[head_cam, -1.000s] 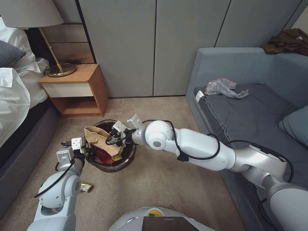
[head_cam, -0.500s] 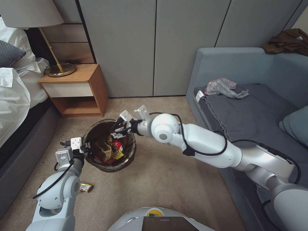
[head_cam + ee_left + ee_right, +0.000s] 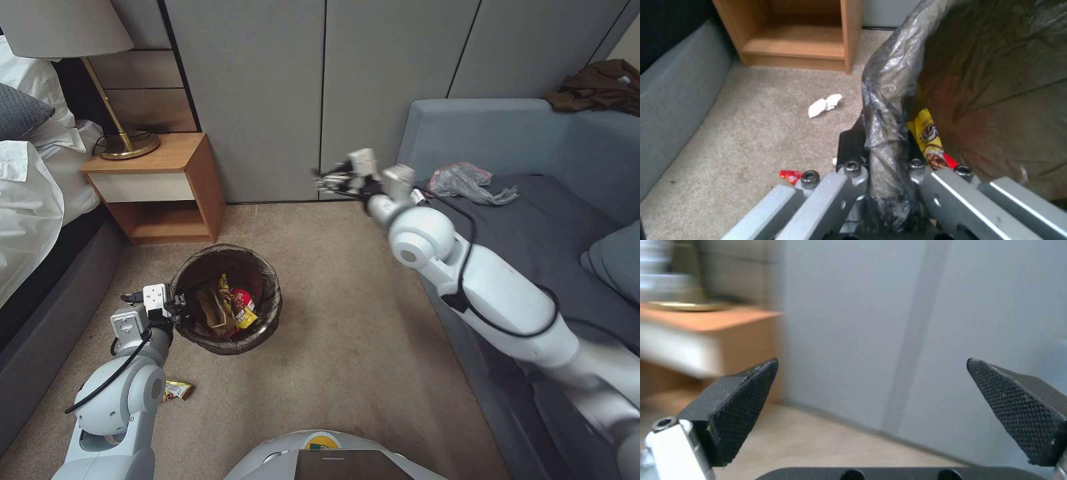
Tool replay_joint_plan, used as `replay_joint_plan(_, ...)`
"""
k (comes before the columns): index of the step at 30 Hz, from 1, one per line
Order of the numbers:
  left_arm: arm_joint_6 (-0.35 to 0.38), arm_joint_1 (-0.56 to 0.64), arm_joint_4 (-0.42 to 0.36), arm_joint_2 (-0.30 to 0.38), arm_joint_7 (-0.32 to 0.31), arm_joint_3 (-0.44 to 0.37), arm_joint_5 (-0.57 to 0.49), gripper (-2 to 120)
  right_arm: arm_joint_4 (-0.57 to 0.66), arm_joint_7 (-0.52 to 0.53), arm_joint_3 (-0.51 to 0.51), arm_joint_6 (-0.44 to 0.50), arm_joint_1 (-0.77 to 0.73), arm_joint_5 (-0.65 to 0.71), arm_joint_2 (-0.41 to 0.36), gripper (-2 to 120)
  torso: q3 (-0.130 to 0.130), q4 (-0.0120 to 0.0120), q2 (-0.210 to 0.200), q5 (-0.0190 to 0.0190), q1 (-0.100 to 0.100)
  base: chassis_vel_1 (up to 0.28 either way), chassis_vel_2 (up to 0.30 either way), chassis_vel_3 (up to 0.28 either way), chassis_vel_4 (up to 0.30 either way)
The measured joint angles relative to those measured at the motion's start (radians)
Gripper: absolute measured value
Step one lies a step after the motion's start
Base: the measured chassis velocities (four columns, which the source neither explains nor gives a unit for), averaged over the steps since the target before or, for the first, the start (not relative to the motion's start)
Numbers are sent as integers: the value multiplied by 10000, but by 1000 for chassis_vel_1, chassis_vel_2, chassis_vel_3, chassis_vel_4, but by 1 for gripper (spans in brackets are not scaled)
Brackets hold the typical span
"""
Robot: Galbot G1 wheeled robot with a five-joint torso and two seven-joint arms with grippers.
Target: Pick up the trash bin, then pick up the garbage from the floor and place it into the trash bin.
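While the left claw [image 3: 882,173] clamps the bag-lined rim of the small round dark plastic trash bin [image 3: 227,300], the right claw [image 3: 331,179] hangs empty, fingers spread, near the wall. Remaining crumpled wrapper [image 3: 177,390] beside the left arm looks light and crushable: pinch its middle. Open carpet around it.

White-and-silver jointed arms, black cables, bolted metal links, seemingly knurled black fingertips [image 3: 735,406].
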Motion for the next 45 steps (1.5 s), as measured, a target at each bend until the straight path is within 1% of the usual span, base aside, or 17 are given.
replay_joint_plan(2,0,-10,1,-2,7,52,-17,0,-153,-121,1682,470,-1612,-1263,93,100,-1,-1,1,-4,0,0,0,0,0)
replay_joint_plan(3,0,-10,1,-2,7,52,-17,0,-153,-121,1682,470,-1612,-1263,93,100,-1,-1,1,-4,0,0,0,0,0)
replay_joint_plan(4,0,-14,2,3,19,62,-43,0,-246,-253,2474,826,-2523,-1880,224,100,-1,-2,1,-8,0,0,0,0,0)
replay_joint_plan(5,0,-25,29,17,53,75,-59,0,-355,-393,3201,1274,-3479,-2672,443,100,0,-4,0,4,0,0,0,0,0)
replay_joint_plan(6,0,-25,29,17,53,75,-59,0,-355,-393,3201,1274,-3479,-2672,443,100,0,-4,0,4,0,0,0,0,0)
replay_joint_plan(8,0,-39,105,4,103,121,20,0,-409,-767,4281,2348,-4862,-4179,1014,100,-1,-2,1,-8,0,0,0,0,0)
replay_joint_plan(9,0,-39,105,4,103,121,20,0,-409,-767,4281,2348,-4862,-4179,1014,100,-1,-2,1,-8,0,0,0,0,0)
replay_joint_plan(10,0,-35,111,-12,110,134,53,0,-385,-871,4664,2678,-5320,-4753,1364,100,-1,2,1,-12,0,0,0,0,0)
replay_joint_plan(12,0,-18,142,-41,132,203,89,0,-165,-1015,5397,3148,-6596,-5646,2815,100,-2,2,1,-3,0,0,0,0,0)
replay_joint_plan(13,0,-18,142,-41,132,203,89,0,-165,-1015,5397,3148,-6596,-5646,2815,100,-2,2,1,-3,0,0,0,0,0)
replay_joint_plan(14,0,-12,160,-45,137,218,90,0,-128,-1052,5519,3207,-6894,-5802,3125,100,-1,7,0,-1,-1,0,0,0,0)
replay_joint_plan(15,0,-8,195,-32,138,242,75,0,-118,-1172,5805,3509,-7598,-6248,3779,100,-1,4,1,-7,-1,0,0,0,0)
replay_joint_plan(16,0,-8,195,-32,138,242,75,0,-118,-1172,5805,3509,-7598,-6248,3779,100,-1,4,1,-7,-1,0,0,0,0)
replay_joint_plan(19,0,-17,250,-5,146,313,35,0,-272,-1450,6233,4450,-8419,-7091,4498,100,-1,-1,1,-8,-1,0,0,0,0)
replay_joint_plan(23,0,-6,269,-22,173,369,42,0,-294,-1544,6300,4845,-8585,-7193,4728,100,-1,3,1,-10,-1,0,0,0,0)
replay_joint_plan(35,-37,106,144,-12,182,354,126,0,-327,-1759,6067,5527,-8883,-7654,5238,100,0,3,1,-10,-1,0,0,0,0)
replay_joint_plan(45,-59,168,122,-22,292,415,289,0,-414,-1883,5956,5646,-8946,-7686,5307,100,0,3,1,-9,-1,0,0,0,0)
